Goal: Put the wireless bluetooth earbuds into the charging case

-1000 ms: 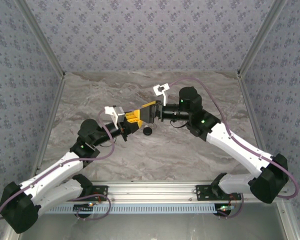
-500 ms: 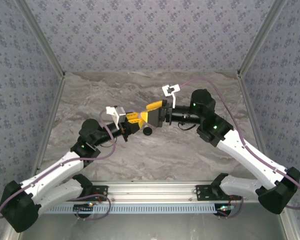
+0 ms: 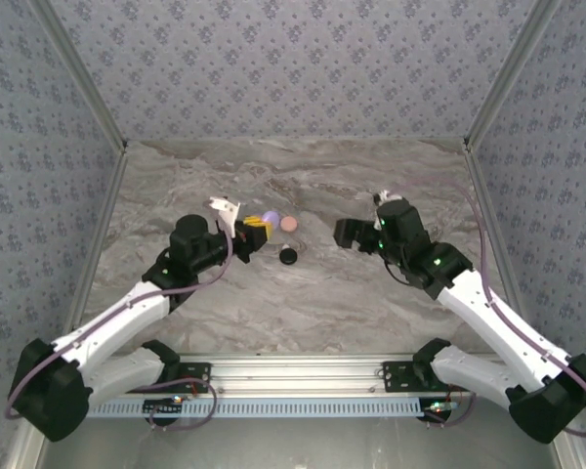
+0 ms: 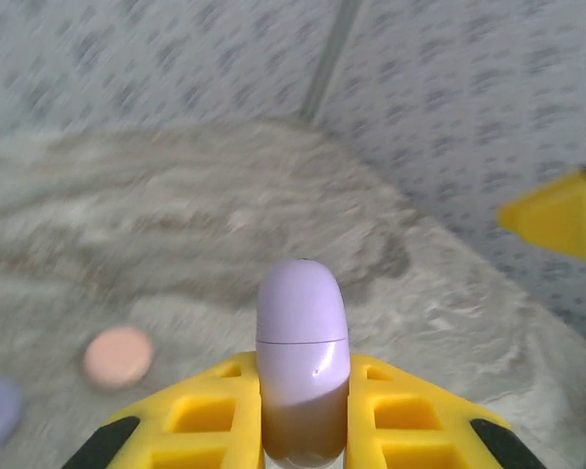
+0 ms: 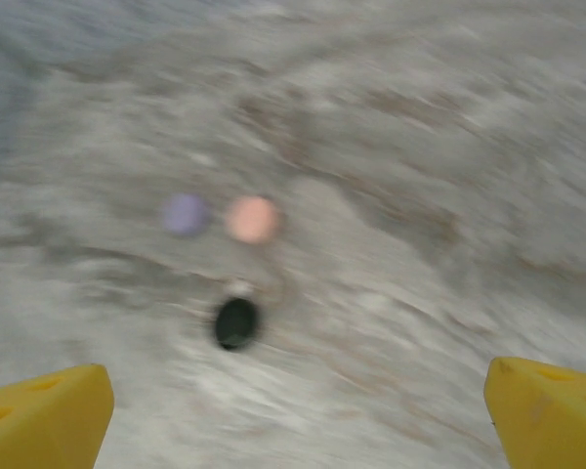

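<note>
Top external shows the change from half a second back: my right gripper (image 5: 293,415) is no longer nose to nose with the left gripper (image 3: 256,229) mid-worktop (image 3: 303,303). It now sits just right of the worktop's middle, jaws gaping wide, nothing in them. Left one is pinched tight on one lilac case (image 4: 303,337). Near the worktop's middle I count one pink case (image 3: 289,223), one black case (image 3: 289,255), and one lilac round piece (image 5: 186,212) just beside the pink. Earbuds are too small and blurry to pick out.
</note>
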Available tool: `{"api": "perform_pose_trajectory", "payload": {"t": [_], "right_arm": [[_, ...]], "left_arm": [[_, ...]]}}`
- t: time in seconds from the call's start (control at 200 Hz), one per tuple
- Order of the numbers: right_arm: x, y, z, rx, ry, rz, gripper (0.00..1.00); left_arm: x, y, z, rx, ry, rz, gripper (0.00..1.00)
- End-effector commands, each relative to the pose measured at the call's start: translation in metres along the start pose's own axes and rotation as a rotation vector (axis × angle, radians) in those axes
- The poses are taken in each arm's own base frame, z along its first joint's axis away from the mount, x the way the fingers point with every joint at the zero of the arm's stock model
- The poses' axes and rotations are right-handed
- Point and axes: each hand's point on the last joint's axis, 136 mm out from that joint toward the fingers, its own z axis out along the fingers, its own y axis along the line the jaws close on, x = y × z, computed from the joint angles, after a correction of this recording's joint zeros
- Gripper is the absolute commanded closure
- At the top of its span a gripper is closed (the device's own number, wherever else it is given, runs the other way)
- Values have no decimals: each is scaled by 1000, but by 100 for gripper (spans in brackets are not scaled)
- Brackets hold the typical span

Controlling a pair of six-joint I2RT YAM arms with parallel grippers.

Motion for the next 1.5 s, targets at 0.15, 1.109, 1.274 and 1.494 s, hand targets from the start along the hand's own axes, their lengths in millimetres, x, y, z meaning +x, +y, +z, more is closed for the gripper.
{"api": "perform_pose_trajectory", "payload": {"t": [0.15, 1.109, 1.274, 1.494], "right_arm": [[60, -66, 20, 116, 76, 260, 0], [57, -87, 13, 133, 66, 315, 0], [53, -92, 12, 140, 60, 319, 0], [40, -107, 7, 171, 29, 293, 0]], "left_arm": [[45, 76, 10, -240, 196, -267, 100], [170, 126, 42, -300, 484, -612, 62], [173, 134, 35, -342, 483, -592, 49], [148, 137, 21, -348, 419, -540, 31]]}}
